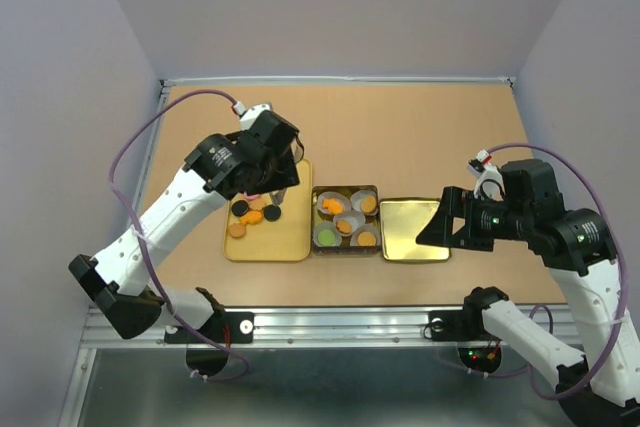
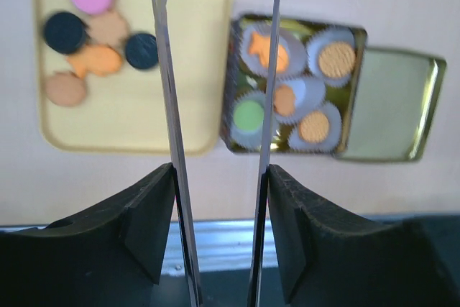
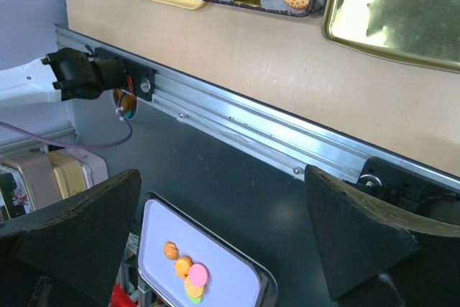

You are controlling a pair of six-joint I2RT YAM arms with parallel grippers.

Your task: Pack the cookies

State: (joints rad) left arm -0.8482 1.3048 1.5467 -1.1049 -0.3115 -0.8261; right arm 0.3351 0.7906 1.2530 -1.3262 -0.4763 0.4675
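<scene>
Several small flat cookies (image 1: 255,215), orange, black and pink, lay loose on the pale yellow rectangular tray (image 1: 290,242), just left of the dark metal tin (image 1: 316,219) of white fluted paper cups. Our left pincer (image 1: 272,205) hung above them, thin blades partly apart, gripping nothing. We judged it best to centre over one disc clear of its neighbours, descend squarely and close gently. Our right pincer (image 3: 223,228) gaped wide, empty.
</scene>
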